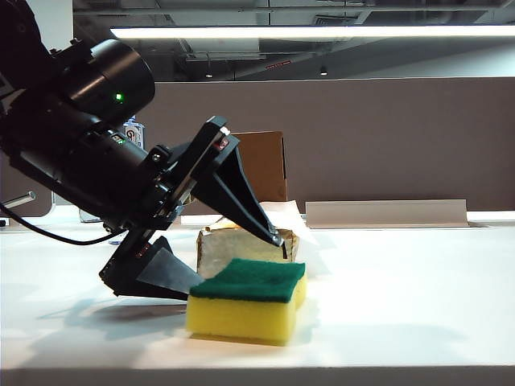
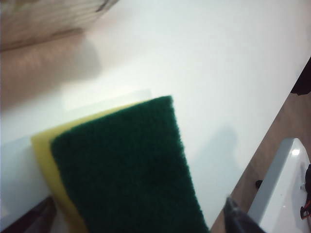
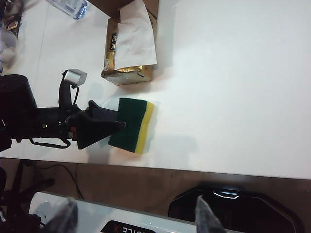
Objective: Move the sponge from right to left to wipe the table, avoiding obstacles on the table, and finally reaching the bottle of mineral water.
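A: Rectangular yellow foam sponge with dark green scouring face (image 1: 249,299) lying flat on the wide white worktop (image 1: 402,289), green side up, near the front edge. Just behind it, the soft silver-and-gold tissue pack with white tissue sticking out (image 1: 241,245); further back, the upright brown cardboard box (image 1: 264,165).

B: Left gripper (image 1: 233,257) spread wide at the sponge's left end. One black finger (image 1: 241,197) slanting over the green face, the other (image 1: 165,273) low by the yellow side. Not yet clamped on anything, as far as visible.

A: Right gripper (image 3: 136,216) well apart, hanging high off the front edge, fingers parted, nothing between them.

B: Handling? Likely light, soft and springy. Rough green layer probably grippy; no real risk of breakage.

A: Best taken across the thickness, green face to underside, well in from the end. Too shallow a bite and the foam likely to fold or twist out during the drag.

B: Moderate squeeze, then. Tissue pack close behind, also light, easily nudged. Clear plastic water bottle (image 3: 68,7) far off beyond the obstacles.
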`<state>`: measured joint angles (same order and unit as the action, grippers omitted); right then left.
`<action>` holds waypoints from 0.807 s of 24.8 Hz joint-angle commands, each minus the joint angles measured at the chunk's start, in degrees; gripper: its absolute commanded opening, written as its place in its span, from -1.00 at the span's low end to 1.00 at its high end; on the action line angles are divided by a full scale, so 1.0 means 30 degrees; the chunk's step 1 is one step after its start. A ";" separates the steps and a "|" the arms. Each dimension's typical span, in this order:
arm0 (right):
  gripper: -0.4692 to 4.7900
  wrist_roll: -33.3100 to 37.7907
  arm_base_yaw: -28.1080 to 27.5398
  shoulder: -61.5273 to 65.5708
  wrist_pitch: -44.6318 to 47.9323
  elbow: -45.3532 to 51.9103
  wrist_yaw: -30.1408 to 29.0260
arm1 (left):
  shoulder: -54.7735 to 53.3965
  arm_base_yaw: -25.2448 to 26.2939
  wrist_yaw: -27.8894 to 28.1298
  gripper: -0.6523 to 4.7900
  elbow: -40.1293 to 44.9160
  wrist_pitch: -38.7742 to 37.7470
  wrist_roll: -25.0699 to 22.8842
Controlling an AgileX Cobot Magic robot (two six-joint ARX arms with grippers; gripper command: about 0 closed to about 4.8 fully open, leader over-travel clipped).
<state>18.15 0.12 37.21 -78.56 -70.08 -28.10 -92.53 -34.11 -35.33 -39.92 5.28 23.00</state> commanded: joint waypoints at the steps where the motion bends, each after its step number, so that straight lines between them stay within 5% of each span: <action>1: 0.36 -0.0066 0.0000 -0.0015 0.0131 -0.0073 0.0007 | 0.0000 -0.0022 0.0299 1.00 -0.0036 -0.0313 0.0058; 4: 0.36 -0.0066 0.0000 -0.0015 0.0131 -0.0073 0.0007 | 0.0000 -0.0036 0.0444 0.97 -0.0036 -0.0313 0.0058; 5: 0.36 -0.0066 0.0000 -0.0015 0.0131 -0.0073 0.0000 | 0.0000 -0.0117 0.0430 0.81 -0.0036 -0.0313 0.0058; 14: 0.36 -0.0066 0.0000 -0.0015 0.0131 -0.0073 0.0000 | -0.0597 -0.1195 0.1348 0.78 -0.0036 -0.0459 0.0707; 18: 0.36 -0.0058 0.0000 -0.0015 0.0124 -0.0073 -0.0036 | -0.0882 -0.1246 0.1421 0.33 -0.0036 -0.0612 0.0918; 20: 0.36 -0.0058 0.0000 -0.0015 0.0124 -0.0073 -0.0036 | -0.0882 -0.1239 0.1428 -0.12 -0.0036 -0.0750 0.0903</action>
<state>18.15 0.12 37.23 -78.56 -70.08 -28.12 -94.83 -37.74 -31.81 -40.42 5.85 25.45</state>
